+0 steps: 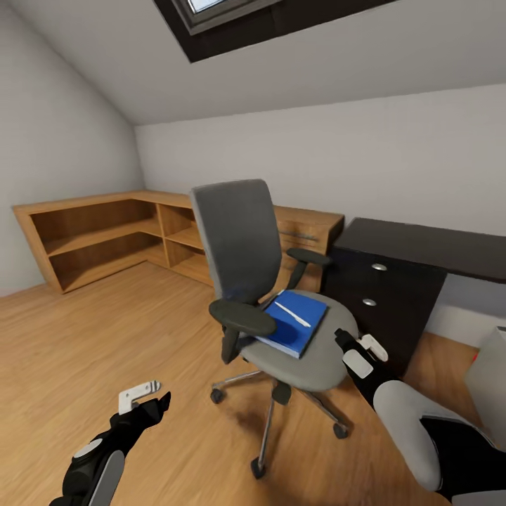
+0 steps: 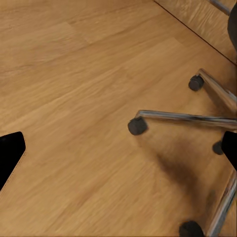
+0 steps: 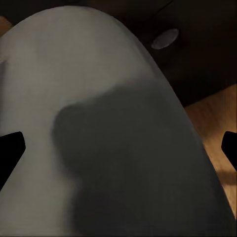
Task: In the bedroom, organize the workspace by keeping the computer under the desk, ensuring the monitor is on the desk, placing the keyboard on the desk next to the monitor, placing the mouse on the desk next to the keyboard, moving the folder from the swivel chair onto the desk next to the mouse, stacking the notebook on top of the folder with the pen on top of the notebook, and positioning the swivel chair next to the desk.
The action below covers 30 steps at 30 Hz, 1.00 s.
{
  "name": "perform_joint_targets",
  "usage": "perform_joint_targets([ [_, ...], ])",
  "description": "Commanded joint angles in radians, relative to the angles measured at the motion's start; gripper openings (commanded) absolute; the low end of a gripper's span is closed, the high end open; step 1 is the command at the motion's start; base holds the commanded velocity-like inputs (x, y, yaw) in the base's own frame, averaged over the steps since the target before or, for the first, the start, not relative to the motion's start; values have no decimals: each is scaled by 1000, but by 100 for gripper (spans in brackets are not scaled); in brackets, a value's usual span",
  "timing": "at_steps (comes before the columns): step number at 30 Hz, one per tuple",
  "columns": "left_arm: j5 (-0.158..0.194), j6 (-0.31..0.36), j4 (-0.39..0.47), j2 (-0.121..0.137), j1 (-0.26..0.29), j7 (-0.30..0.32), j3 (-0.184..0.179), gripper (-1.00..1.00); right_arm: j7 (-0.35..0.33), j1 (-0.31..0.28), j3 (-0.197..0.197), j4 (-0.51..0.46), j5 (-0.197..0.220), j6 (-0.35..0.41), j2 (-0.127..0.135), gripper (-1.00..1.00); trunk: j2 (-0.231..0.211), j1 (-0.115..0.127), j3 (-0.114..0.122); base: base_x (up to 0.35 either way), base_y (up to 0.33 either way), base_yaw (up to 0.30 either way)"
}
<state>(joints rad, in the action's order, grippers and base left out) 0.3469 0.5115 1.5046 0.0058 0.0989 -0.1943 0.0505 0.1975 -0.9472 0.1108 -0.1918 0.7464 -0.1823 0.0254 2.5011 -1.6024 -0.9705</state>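
Wood-floored attic bedroom; folder (image 1: 294,323) on chair (image 1: 281,309), stiff, light: grip overhanging edge. Right tool (image 1: 361,353) beside seat, spread, empty.

Left gripper (image 1: 149,399) low at near left, fingers spread; right gripper (image 1: 360,351) raised at right, fingers apart.

A low wooden shelf unit (image 1: 105,235) runs along the walls from nine o'clock round the corner to about one o'clock, with open compartments (two tiers, bare boards) and a closed front with a long handle at its right end. The wood floor (image 1: 84,337) spreads from eight o'clock down to six o'clock, plank seams showing up close (image 2: 74,123). Pale walls (image 1: 351,161) rise behind. At twelve o'clock a dark-framed skylight (image 1: 218,17) cuts into the sloped ceiling (image 1: 105,56).
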Motion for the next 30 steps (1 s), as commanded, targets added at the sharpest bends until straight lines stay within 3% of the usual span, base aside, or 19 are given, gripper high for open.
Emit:
perform_joint_targets([
  [1, 11, 4, 1, 0, 1, -8, -1, 100, -7, -1, -10, -1, 10, 0, -1, 100, 0, 0, 0, 291, 0, 192],
  [9, 11, 4, 1, 0, 1, -8, -1, 100, -8, -1, -10, 0, 10, 0, -2, 100, 0, 0, 9, 309, 0, 190],
  [15, 11, 4, 1, 0, 1, -8, -1, 100, -7, -1, -10, -1, 10, 0, -2, 100, 0, 0, 15, 69, 0, 189],
  [22, 11, 4, 0, 0, 1, -8, -1, 100, -8, -1, -10, 0, 10, 0, -1, 100, 0, 0, 18, -8, 0, 83],
  [30, 11, 4, 1, -1, 1, -8, -1, 100, -9, -1, -10, 0, 10, 0, -1, 100, 0, 0, 18, -302, 0, 2],
])
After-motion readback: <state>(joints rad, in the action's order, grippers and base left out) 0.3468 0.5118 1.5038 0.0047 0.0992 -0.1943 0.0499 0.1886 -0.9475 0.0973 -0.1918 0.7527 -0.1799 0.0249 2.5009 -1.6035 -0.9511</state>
